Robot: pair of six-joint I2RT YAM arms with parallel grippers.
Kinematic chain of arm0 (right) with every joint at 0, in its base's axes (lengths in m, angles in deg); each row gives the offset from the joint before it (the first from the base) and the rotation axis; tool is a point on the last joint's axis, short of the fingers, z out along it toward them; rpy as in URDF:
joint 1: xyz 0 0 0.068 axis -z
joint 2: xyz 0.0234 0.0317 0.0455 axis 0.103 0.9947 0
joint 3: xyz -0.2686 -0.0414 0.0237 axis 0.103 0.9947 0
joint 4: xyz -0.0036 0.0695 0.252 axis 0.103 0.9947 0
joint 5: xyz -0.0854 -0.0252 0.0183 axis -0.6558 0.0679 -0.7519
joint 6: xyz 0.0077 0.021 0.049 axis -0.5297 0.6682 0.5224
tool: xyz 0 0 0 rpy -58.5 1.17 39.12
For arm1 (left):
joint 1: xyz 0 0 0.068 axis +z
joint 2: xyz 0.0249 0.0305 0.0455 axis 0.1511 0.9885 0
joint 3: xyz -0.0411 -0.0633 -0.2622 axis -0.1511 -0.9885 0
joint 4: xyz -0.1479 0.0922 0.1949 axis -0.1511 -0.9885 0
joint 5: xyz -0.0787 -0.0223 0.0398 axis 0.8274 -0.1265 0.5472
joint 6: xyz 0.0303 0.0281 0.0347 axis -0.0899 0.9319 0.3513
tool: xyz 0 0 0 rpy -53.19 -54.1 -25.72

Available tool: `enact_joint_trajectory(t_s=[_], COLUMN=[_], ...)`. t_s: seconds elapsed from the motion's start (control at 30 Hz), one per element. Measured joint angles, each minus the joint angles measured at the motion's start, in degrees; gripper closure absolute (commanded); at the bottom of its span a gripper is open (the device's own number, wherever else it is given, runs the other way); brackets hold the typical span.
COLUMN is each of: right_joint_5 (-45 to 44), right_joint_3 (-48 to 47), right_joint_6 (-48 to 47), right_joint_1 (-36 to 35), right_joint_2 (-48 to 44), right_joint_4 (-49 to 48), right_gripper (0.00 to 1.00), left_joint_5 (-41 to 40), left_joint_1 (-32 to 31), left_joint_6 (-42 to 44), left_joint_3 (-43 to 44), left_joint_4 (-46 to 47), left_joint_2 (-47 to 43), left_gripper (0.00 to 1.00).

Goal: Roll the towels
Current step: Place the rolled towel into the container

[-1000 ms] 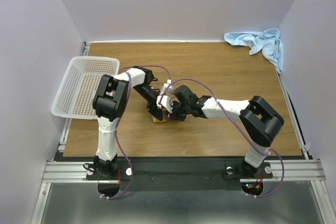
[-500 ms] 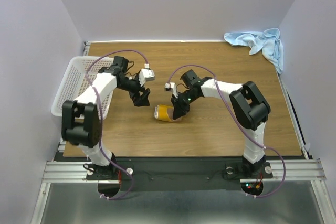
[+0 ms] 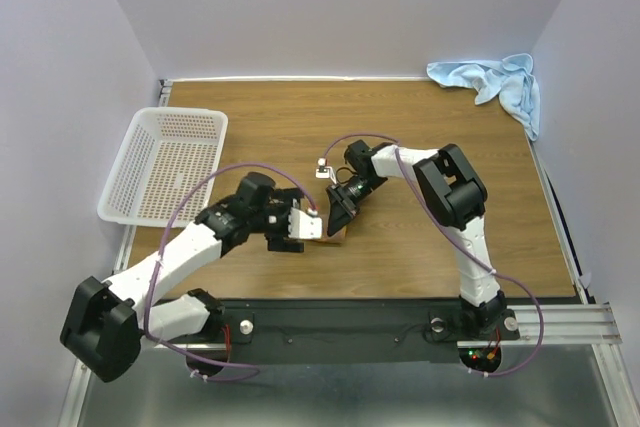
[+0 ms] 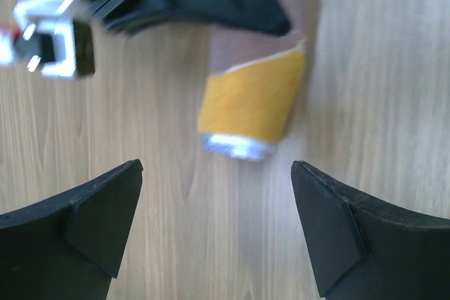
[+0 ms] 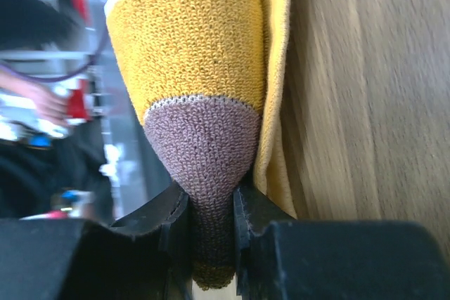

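The white basket (image 3: 160,162) sits far left. My left gripper (image 4: 214,173) hangs spread wide just short of the rolled mustard towel (image 4: 253,96), touching nothing. That roll lies mid-front on the table (image 3: 420,247), and my right gripper (image 5: 211,228) pinches its brown end tight. I judge the first roll nearly done; next I must let go without it springing open. The blue towel (image 3: 495,82) lies crumpled in the far right corner, not yet rolled.

My wooden table (image 3: 420,127) carries a white perforated basket (image 3: 165,162) at its far left corner, the basket's outer side hanging past the edge.
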Motion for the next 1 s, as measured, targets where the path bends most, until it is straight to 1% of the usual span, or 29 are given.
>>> enact_joint_trajectory(t_s=[0.07,0.13,0.27,0.33,0.4,0.57,0.6,0.67,0.7,0.77,0.8,0.87,0.9,0.93,0.97,1.0], right_joint_5=[2.2,3.7,6.9,8.0,9.4,12.0,12.3,13.2,13.7,14.4,14.8,14.9,15.0,15.0,15.0,15.1], right_joint_3=[-0.8,-1.4,-2.5,-2.9,-3.3,-5.5,-5.9,-6.5,-7.0,-8.5,-9.5,-10.2,-10.3,-10.3,-10.2,-9.9], right_joint_6=[0.6,1.0,1.4,1.4,1.4,-0.3,-0.9,-2.9,-4.4,-7.8,-10.9,-14.9,-15.8,-17.8,-18.8,-20.1], right_joint_1=[0.5,0.9,1.5,1.6,1.8,2.1,2.2,2.3,2.4,2.5,2.4,2.4,2.4,2.4,2.4,2.4], right_joint_2=[1.6,2.9,5.5,6.4,7.5,9.9,10.2,10.9,11.3,12.2,12.5,12.7,12.7,12.7,12.6,12.3], right_joint_4=[1.7,2.9,5.5,6.5,7.5,11.8,12.5,14.5,16.0,19.6,22.4,24.8,25.2,25.9,26.2,26.5], right_gripper=[0.99,0.99,0.99,1.00,0.99,0.99,0.99,0.99,0.99,0.99,1.00,0.99,0.99,0.94,0.86,0.74], left_joint_5=[-3.1,-5.4,-10.1,-11.8,-13.0,-15.0,-15.1,-16.0,-16.1,-16.1,-15.7,-15.4,-15.1,-14.9,-14.7,-14.5], left_joint_1=[-5.9,-10.3,-17.5,-19.8,-20.7,-21.3,-21.3,-21.3,-21.3,-21.3,-21.3,-21.3,-21.3,-21.3,-21.3,-21.3], left_joint_6=[1.2,2.0,2.3,2.4,2.4,2.4,2.3,1.9,1.7,1.2,0.9,0.9,0.9,1.0,1.4,1.5], left_joint_3=[-2.0,-2.7,-2.7,-2.7,-2.7,-2.3,-2.1,-0.7,-0.2,0.6,0.9,1.6,2.0,2.3,2.5,2.7], left_joint_4=[1.7,3.2,8.8,11.7,13.5,16.5,17.2,18.7,19.3,19.3,18.7,17.5,16.7,16.0,15.4,15.0], left_joint_2=[-0.4,0.3,5.2,9.4,12.5,18.9,19.8,21.6,22.6,23.8,24.2,24.9,24.9,24.9,24.9,24.9], left_gripper=[0.01,0.01,0.01,0.01,0.01,0.01,0.03,0.11,0.23,0.38,0.53,0.61,0.63,0.65,0.68,0.75])
